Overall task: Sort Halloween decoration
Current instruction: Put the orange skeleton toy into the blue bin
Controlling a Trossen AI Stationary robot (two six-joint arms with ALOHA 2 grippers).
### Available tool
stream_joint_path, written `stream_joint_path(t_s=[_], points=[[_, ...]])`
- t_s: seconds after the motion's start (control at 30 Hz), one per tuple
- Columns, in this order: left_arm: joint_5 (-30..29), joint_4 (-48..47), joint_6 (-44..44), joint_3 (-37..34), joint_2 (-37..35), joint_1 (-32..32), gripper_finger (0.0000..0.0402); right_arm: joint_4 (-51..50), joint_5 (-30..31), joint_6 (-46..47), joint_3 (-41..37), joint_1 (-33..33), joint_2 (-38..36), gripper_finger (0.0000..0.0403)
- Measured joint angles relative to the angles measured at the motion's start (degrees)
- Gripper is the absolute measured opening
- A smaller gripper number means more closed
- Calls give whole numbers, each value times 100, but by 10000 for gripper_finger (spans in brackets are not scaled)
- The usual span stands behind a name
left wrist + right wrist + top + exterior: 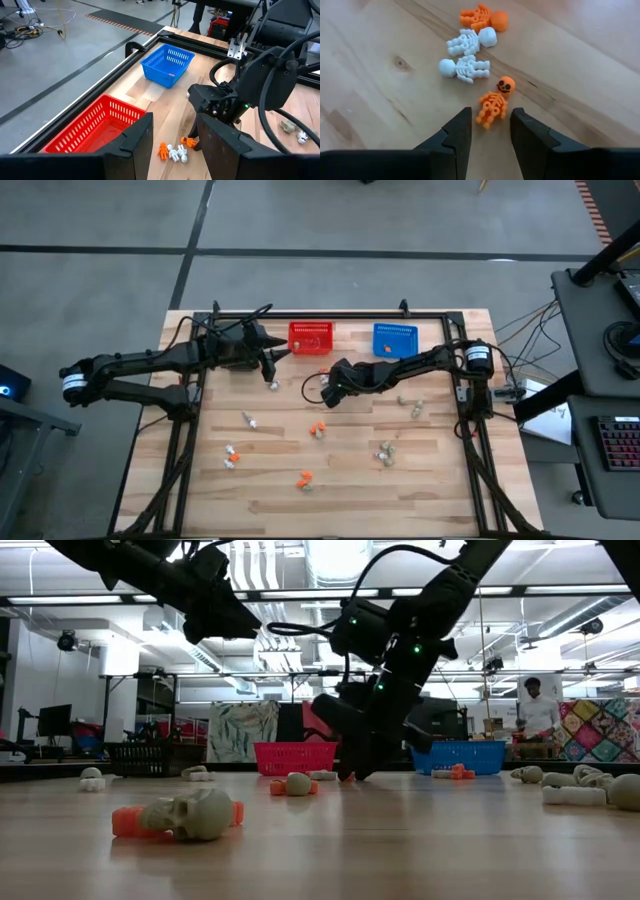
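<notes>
the right gripper (487,131) hangs just over the table (580,85) with its jaws parted and nothing yet between them, an orange skeleton (494,102) lying straight ahead, its legs reaching into the gap between the fingertips. the figure's long axis runs roughly along the gripper's reach, skull at the far end, so the fingers flank it on either side. just beyond it lie two white skeletons (466,55) and a second orange one (482,18), close enough to be nudged. the right arm stretches low across the table from its side, wrist pitched down. the left gripper (268,361), jaws apart and empty, waits near the red basket (310,337), farther from the cluster.
</notes>
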Motion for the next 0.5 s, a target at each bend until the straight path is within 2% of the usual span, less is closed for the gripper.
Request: stream_joint_path(t_s=[0.2, 0.5], points=[[1, 41, 0, 0, 0, -2, 136, 275, 4, -192, -177, -2, -5, 104], [1, 43, 0, 0, 0, 0, 136, 228, -51, -447, -97, -7, 0, 27]])
